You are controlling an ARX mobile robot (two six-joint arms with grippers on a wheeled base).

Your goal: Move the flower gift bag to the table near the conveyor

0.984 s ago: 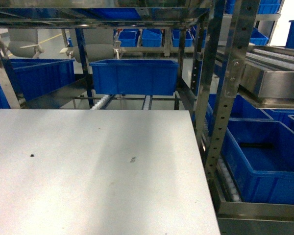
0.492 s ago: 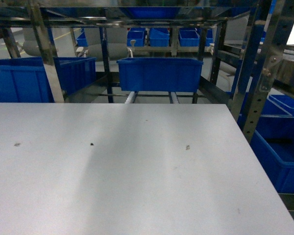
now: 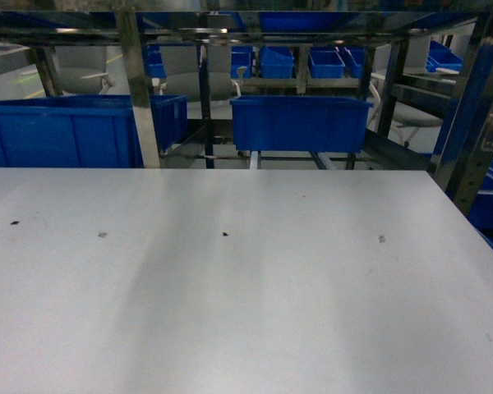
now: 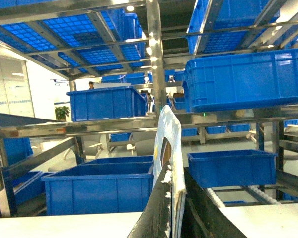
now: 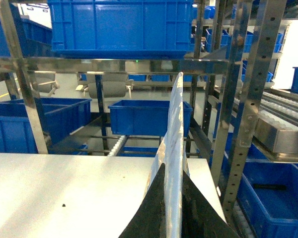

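Stainless racking with blue plastic bins [image 3: 300,123] rings the matte white-grey counter [image 3: 230,295]; at six o'clock of each wrist view, left tool [image 4: 175,208] and right tool [image 5: 173,208] clench the thin printed gift bag's [image 5: 175,148] edges, carrying it upright for setting down.

Head view overlooks the table [image 3: 246,287]; both wrist views face the racks beyond.

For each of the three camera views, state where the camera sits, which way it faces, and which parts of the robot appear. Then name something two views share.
Head: rides high on the robot, slanting down over the table toward blue bins on steel racks; no robot parts show.
Left wrist: low on the left arm, looking forward and up past its left end effector, shut on a thin white bag edge.
Right wrist: on the right arm, looking forward past its right end effector, shut on a sheet edge; conveyor at right.
Shared: all show the table and bins.
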